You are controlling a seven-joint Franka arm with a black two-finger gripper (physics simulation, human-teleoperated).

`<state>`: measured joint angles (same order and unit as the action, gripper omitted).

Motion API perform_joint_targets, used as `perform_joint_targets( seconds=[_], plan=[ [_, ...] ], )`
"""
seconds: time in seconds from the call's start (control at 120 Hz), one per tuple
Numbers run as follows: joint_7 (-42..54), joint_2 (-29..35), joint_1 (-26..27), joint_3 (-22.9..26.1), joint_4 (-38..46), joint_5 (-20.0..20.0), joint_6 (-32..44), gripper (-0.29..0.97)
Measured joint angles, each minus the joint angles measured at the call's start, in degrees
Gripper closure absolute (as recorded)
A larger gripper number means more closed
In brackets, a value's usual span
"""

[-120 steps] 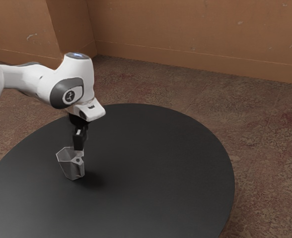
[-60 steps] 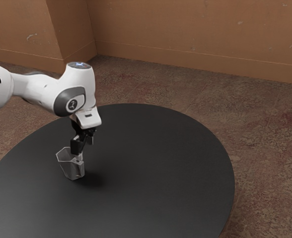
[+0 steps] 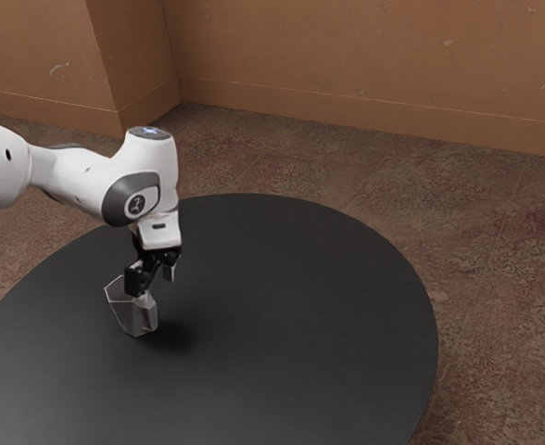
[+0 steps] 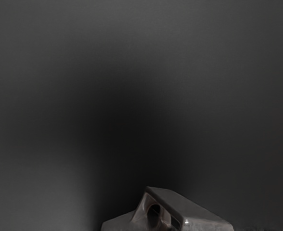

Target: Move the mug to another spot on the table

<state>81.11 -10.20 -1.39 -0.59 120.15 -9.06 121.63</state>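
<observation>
A small grey mug (image 3: 135, 313) stands upright on the round black table (image 3: 300, 306), toward the exterior view's left. My gripper (image 3: 150, 276) hangs just above the mug's rim, on the side toward the exterior view's right. Its black fingers (image 3: 135, 278) stand apart, so it is open, with nothing gripped between them. In the wrist view the mug (image 4: 173, 215) lies directly under my hand, its handle hole facing the camera, on the dark table (image 4: 132, 96).
The table's edge curves round at the exterior view's right, with bare tabletop between it and the mug. Brown carpet (image 3: 495, 241) surrounds the table, and wooden walls (image 3: 365, 56) stand at the back.
My hand has come down a little toward the mug and turned about its axis, so both fingers now show apart. The mug has not moved.
</observation>
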Motion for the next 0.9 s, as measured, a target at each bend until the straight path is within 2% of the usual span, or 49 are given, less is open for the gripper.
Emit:
perform_joint_targets(
  seconds=[0.267, 0.467, 0.9],
  plan=[
    [2.29, -0.16, 0.85, 0.05, 0.23, 0.27, 0.07, 0.03],
    [2.48, 1.75, 0.6, -0.16, 5.04, 0.59, 2.21, 0.04],
    [2.15, 1.7, 0.48, -0.28, 6.22, 0.22, 4.57, 0.05]
  ],
)
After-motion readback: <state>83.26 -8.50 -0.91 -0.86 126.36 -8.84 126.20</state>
